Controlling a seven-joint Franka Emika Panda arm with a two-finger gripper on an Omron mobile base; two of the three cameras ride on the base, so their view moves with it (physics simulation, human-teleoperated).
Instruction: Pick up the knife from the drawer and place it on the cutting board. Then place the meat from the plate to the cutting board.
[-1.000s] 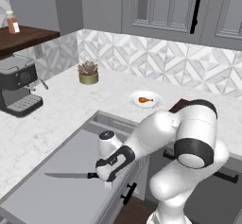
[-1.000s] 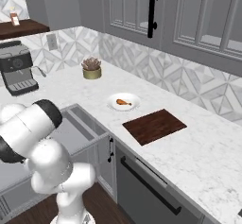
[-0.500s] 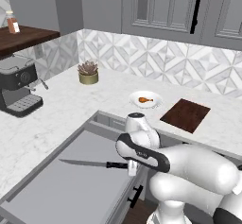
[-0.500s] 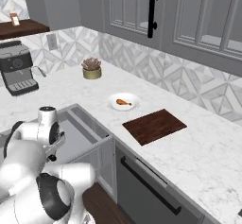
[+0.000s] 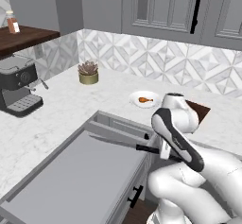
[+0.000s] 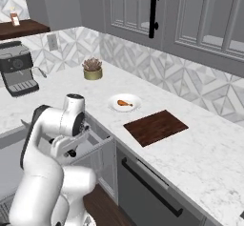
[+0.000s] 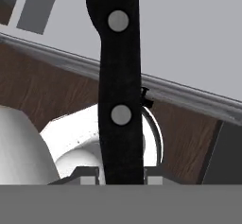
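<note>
Above the open drawer (image 5: 71,180), left of the plate (image 5: 144,99), the gripper (image 5: 163,150) is clamped on the black handle of the knife (image 5: 118,142), its slim grey blade level over the drawer's flat grey floor. A black coffee machine (image 5: 19,88) and a potted succulent (image 5: 88,73) stand further left on marbled counter. The meat (image 5: 146,99) lies on the round white plate; the dark wooden board (image 6: 155,127) lies just right.

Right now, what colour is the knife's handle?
Black, with two pale grey rivets; the hand view shows the knife handle best.
</note>
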